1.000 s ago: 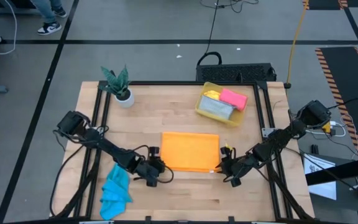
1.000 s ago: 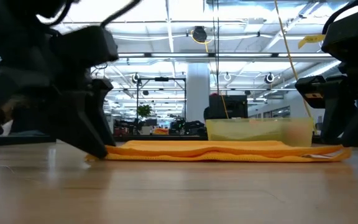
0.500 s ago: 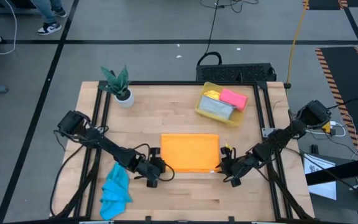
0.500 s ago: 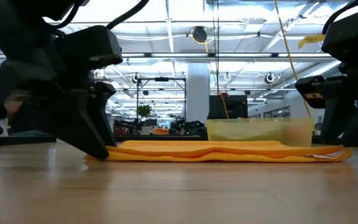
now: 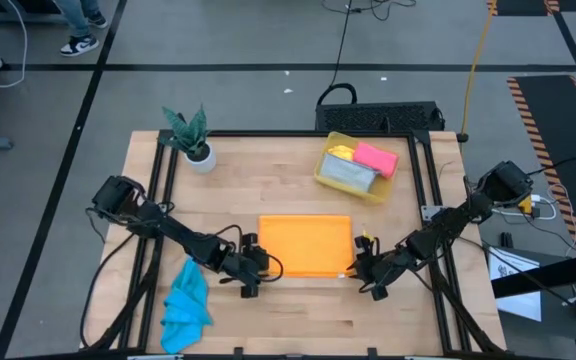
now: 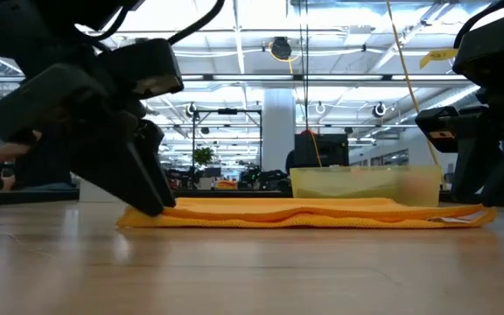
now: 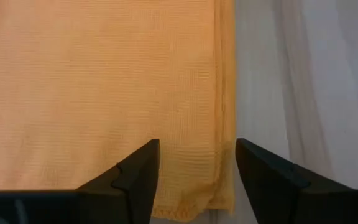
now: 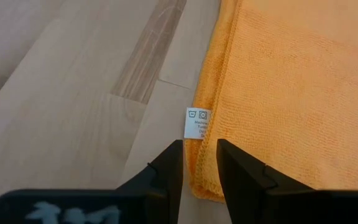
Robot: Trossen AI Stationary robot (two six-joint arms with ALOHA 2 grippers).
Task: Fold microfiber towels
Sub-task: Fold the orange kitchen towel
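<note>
An orange microfiber towel (image 5: 306, 243) lies folded flat on the desk (image 5: 268, 180); left pincer (image 7: 196, 163) gapes over one corner, right pincer (image 8: 200, 163) stands narrowly apart at another.

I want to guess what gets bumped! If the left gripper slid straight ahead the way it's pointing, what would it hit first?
Most likely the orange towel. The left gripper has its fingers open right at the towel's corner, so the cloth already lies directly ahead between them. How high the fingers sit above it is unclear.
</note>
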